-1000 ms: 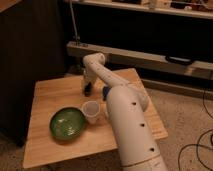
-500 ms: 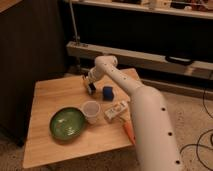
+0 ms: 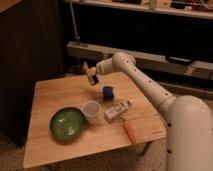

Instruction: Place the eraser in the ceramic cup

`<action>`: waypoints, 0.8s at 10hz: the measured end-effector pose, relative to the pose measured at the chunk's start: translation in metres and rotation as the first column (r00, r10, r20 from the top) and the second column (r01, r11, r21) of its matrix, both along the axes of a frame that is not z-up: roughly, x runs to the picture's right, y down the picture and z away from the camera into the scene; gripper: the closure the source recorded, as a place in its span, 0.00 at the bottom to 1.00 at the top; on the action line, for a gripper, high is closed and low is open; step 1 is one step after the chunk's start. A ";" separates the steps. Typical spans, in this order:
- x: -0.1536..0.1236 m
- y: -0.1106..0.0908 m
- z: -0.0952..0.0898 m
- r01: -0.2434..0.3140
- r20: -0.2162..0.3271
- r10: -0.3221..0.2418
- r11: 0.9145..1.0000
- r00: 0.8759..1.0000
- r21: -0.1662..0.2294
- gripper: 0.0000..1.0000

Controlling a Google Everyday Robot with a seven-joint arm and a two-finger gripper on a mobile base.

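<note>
Pale wooden desk (image 3: 60,100) carries everything. The white robot arm (image 3: 150,85) reaches in from the near right, over the desk's far right part.

Green round bowl (image 3: 67,122) sits near-left. White bottle-like pack (image 3: 118,109) lies right of centre, with an orange carrot-shaped item (image 3: 129,131) nearer than it. Blue square block (image 3: 107,92) stands just beyond the pack.

Small plain white ceramic cup (image 3: 91,110) stands upright between bowl and pack, just right of the bowl, mouth open upward.

The hand (image 3: 92,78) hangs above the far centre of the desk, closed on the small dark oblong eraser (image 3: 93,80), which is held off the surface, long axis tilted and roughly downward.

Key relation: the cup lies nearer and lower than the held eraser, slightly left. Judgement: the carry needs to come toward the near edge, then down over the cup mouth.

Versus half a second ago: the arm has drawn back right, uncovering pack and carrot; the eraser is now lifted.
</note>
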State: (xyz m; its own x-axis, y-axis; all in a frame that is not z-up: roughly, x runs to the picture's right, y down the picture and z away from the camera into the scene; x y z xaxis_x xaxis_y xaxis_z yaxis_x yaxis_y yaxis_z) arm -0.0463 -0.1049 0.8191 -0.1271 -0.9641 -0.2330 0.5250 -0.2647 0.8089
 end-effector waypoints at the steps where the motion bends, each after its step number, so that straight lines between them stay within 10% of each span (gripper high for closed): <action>1: 0.009 0.013 -0.018 -0.019 0.061 0.017 1.000 0.998 0.022 1.00; 8: -0.004 0.098 -0.117 -0.082 0.398 -0.002 0.978 0.917 0.192 1.00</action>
State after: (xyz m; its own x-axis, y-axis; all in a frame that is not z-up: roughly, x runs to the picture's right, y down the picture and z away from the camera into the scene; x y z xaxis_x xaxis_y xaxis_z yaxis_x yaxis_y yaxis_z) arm -0.0504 -0.0072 0.7016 0.0528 -0.8939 -0.4451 0.1884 -0.4288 0.8835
